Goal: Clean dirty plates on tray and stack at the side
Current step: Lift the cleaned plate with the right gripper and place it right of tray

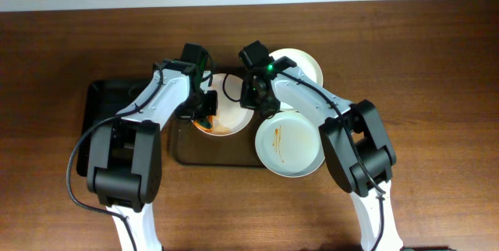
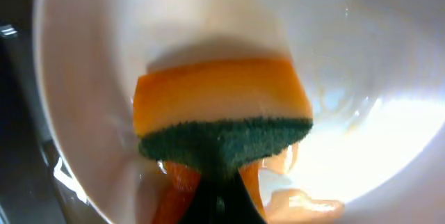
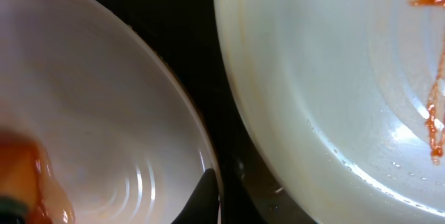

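Three plates show in the overhead view. The middle plate (image 1: 234,101) sits on the brown tray (image 1: 210,154) and has orange sauce smeared in it. My left gripper (image 1: 204,114) is shut on an orange sponge with a green scouring face (image 2: 222,106), pressed into this plate (image 2: 348,43). My right gripper (image 1: 257,99) pinches the plate's right rim (image 3: 104,113), with one finger inside it (image 3: 214,196). A faintly greenish plate (image 1: 290,143) with thin red streaks lies to the front right (image 3: 313,78). A plain white plate (image 1: 306,64) lies at the back right, partly under my right arm.
A smaller black tray (image 1: 101,99) lies left of the brown tray, under my left arm. The wooden table (image 1: 437,87) extends to both sides and to the front.
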`<state>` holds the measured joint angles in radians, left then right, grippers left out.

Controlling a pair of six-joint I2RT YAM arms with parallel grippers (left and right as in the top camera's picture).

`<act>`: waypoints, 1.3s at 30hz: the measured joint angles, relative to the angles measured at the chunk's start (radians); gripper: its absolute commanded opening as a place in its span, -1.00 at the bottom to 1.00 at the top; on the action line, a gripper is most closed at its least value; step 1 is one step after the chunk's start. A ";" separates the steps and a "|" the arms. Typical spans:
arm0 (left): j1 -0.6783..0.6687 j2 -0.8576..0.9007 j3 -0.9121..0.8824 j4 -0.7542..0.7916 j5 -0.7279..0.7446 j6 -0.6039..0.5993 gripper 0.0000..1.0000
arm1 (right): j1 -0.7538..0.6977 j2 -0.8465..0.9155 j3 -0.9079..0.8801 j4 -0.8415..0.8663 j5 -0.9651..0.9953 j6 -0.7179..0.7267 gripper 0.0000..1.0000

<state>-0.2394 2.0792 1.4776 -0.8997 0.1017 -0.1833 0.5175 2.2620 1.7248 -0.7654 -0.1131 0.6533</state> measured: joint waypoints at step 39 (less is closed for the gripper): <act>0.365 0.035 0.869 -0.552 0.092 0.068 -1.00 | 0.470 -0.260 0.012 -0.172 1.115 -0.317 -0.92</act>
<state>0.1261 2.1143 2.3470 -1.4517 0.1940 -0.1158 0.9871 2.0018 1.7370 -0.9375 1.0023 0.3363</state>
